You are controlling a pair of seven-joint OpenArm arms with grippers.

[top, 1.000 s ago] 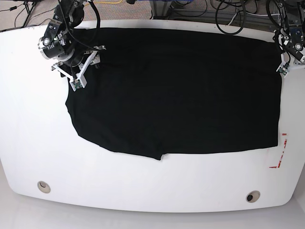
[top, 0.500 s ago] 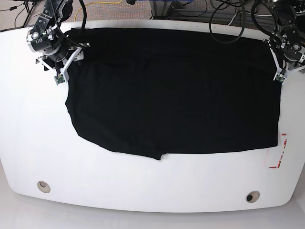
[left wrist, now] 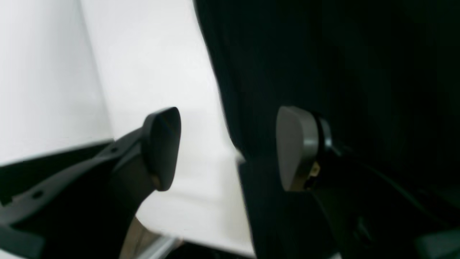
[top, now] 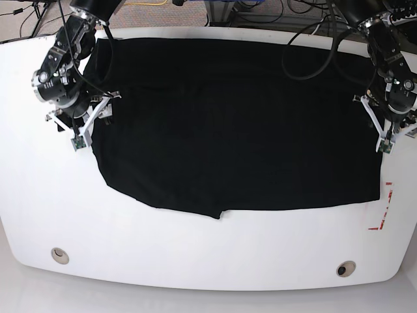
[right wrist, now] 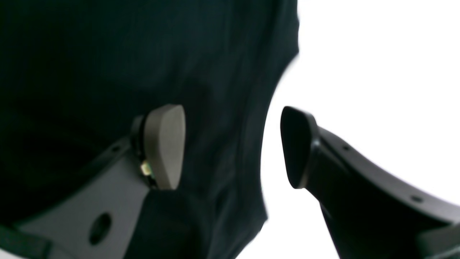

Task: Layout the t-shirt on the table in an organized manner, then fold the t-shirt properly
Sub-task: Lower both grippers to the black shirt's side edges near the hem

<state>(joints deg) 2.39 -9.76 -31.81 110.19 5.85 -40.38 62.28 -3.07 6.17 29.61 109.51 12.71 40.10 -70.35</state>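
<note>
across the white desk (top: 39, 195) the t-shirt (top: 234, 124) lies spread as a broad black sheet, its far edge along the back of the desk and its near hem running uneven, dipping to a small notch toward the front centre. left hand (top: 381, 134) sits at the shirt's edge on the base view's right; right hand (top: 83, 127) sits at the opposite edge. both hands are wide apart and hold nothing: each wrist view shows one fingertip over black cloth and the other over bare desk, the cloth edge running between them.

judgement: the layout appears largely done and the step in hand is taking hold of both side edges to start a fold. to do it well, each hand should descend so the lower finger slides under the edge, catching the full thickness of cloth rather than a top layer only. the two grips should be taken level with one another, so the fold line comes out straight. the red tape mark (top: 384, 212) near the front corner stays uncovered.
</note>
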